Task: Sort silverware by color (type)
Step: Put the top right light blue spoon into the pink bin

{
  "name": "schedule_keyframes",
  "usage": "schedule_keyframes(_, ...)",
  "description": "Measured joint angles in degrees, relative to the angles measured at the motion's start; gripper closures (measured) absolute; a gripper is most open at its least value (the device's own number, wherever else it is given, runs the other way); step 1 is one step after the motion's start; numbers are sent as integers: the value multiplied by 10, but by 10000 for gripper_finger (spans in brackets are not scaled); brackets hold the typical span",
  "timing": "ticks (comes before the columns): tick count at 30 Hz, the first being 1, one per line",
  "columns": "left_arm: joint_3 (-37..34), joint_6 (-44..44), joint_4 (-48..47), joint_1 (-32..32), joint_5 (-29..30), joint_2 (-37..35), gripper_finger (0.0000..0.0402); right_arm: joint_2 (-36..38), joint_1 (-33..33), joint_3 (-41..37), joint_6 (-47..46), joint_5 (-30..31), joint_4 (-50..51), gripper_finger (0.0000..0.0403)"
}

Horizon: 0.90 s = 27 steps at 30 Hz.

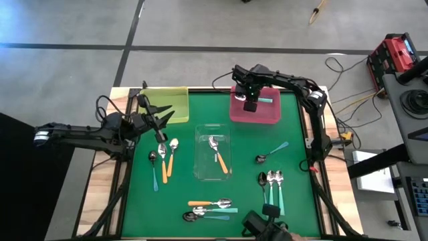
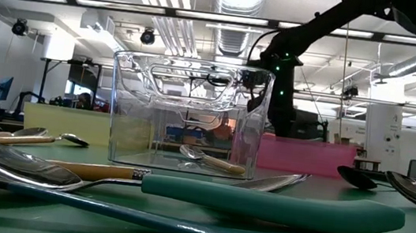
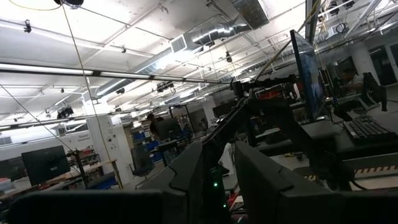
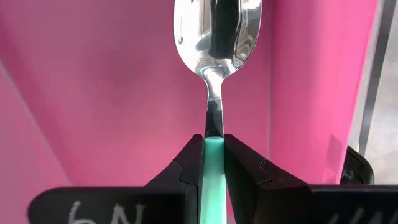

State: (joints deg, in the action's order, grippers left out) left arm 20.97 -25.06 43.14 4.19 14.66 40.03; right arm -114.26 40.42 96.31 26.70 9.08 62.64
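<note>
— Which step is this?
— Right claw point(image 4: 213, 163), upper right of frame, clamps a teal spoon point(image 4: 216, 37) above the pink tray point(image 1: 254, 115); release likely follows.
— The left claw point(image 1: 159, 119)?
— Near the yellow tray point(image 1: 167, 98); grip unclear.

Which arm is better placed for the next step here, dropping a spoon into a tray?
Right. Its pincer is shut on a teal-handled spoon directly over the pink tray. The left pincer hangs near the yellow tray, apparently holding nothing.
</note>
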Motion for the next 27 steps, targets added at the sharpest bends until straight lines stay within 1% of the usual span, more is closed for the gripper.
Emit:
schedule_keyframes(11,0,0,0,0,0,0,324,-4,4,0,20,0,-19,369)
schedule_keyframes(27,0,0,0,0,0,0,324,-4,10,-3,25,0,-28,369)
